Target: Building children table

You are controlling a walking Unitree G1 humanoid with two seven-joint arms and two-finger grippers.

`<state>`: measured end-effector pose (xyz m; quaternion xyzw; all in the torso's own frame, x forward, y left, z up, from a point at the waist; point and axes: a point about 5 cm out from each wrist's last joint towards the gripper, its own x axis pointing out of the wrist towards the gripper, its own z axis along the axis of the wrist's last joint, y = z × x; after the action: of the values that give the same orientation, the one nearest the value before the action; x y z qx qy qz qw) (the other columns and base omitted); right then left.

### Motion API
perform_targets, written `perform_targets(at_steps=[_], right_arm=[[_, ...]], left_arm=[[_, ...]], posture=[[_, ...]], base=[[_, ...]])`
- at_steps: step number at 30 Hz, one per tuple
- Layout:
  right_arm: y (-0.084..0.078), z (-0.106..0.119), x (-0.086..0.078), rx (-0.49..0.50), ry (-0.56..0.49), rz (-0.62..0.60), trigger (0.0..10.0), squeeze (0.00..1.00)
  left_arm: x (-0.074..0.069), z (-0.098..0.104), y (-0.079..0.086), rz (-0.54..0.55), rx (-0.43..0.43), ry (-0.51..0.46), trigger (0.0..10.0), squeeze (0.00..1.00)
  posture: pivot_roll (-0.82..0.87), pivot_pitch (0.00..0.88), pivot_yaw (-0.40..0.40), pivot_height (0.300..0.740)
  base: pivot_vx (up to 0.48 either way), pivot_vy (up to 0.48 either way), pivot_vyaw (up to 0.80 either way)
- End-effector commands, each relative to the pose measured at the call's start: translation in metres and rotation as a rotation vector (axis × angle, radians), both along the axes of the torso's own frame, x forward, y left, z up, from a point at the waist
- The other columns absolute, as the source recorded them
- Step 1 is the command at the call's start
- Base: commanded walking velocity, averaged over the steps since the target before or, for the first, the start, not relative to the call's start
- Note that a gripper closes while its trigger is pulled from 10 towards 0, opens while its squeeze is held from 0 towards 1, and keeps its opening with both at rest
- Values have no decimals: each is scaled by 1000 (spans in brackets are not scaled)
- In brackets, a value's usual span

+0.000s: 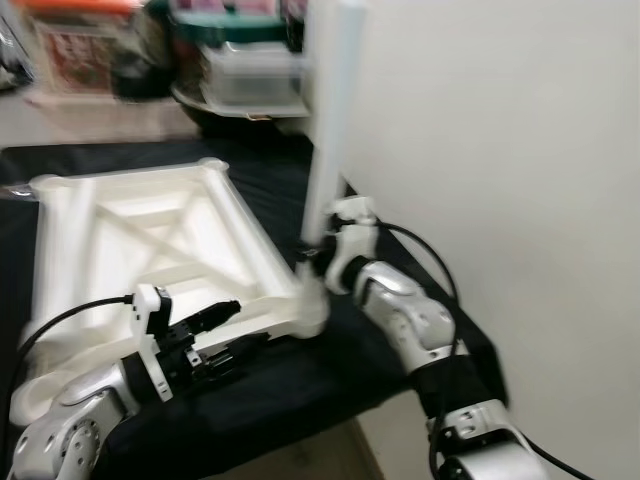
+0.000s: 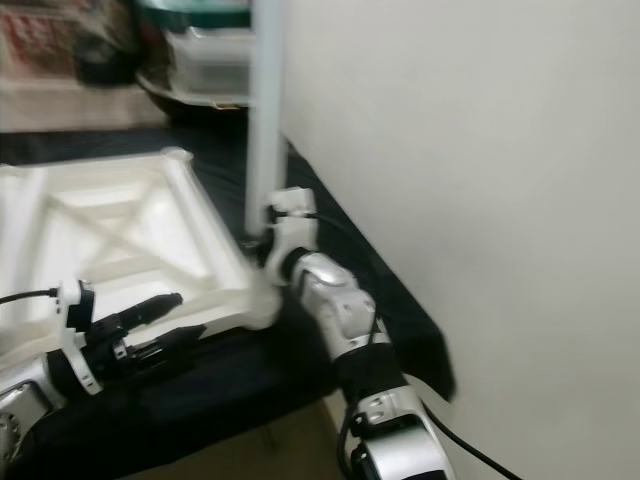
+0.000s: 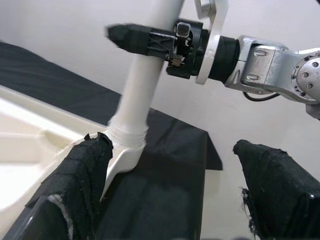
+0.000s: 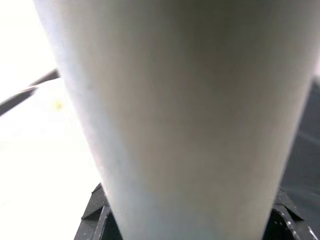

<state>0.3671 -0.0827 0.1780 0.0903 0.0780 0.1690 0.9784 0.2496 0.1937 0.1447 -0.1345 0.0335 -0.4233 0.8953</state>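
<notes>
A white table top (image 1: 150, 230) lies upside down on a black cloth (image 1: 330, 370). A white leg (image 1: 330, 120) stands upright in the socket (image 3: 127, 140) at its near right corner. My right gripper (image 1: 312, 248) is shut on the leg low down, just above the socket; the left wrist view shows its black fingers (image 3: 145, 40) clamped across the leg. My left gripper (image 1: 245, 325) is open, low by the frame's near edge and pointing at that corner. Its two padded fingers (image 3: 75, 185) stand wide apart with nothing between them.
A white wall (image 1: 500, 150) rises close on the right. Clear storage boxes (image 1: 250, 70) and other clutter stand blurred at the back. The black cloth ends near me at an edge (image 1: 300, 435), with floor below.
</notes>
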Motion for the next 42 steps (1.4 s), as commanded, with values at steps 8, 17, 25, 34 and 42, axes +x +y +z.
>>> perform_targets(at_steps=[8,17,25,34,42], right_arm=[[18,-32,-21,1,104,-12,10000,0],[36,-7,-27,129,13,263,10000,0],[48,6,-66,-8,-141,844,9686,0],[29,-14,-23,-10,11,308,0,0],[-1,-37,-17,-139,136,-109,0,0]], left_arm=[[-1,1,-6,-14,-8,3,10000,0],[0,2,-6,-10,-10,1,10000,0],[2,2,-4,-7,-6,1,10000,0],[1,2,-3,0,-6,2,10000,0],[1,2,-3,-7,-9,2,10000,0]], posture=[[141,0,-160,740],[140,0,-160,740],[146,0,-164,740],[143,0,-159,740],[142,0,-157,740]], base=[[0,0,0],[0,0,0],[0,0,0],[0,0,0],[0,0,0]])
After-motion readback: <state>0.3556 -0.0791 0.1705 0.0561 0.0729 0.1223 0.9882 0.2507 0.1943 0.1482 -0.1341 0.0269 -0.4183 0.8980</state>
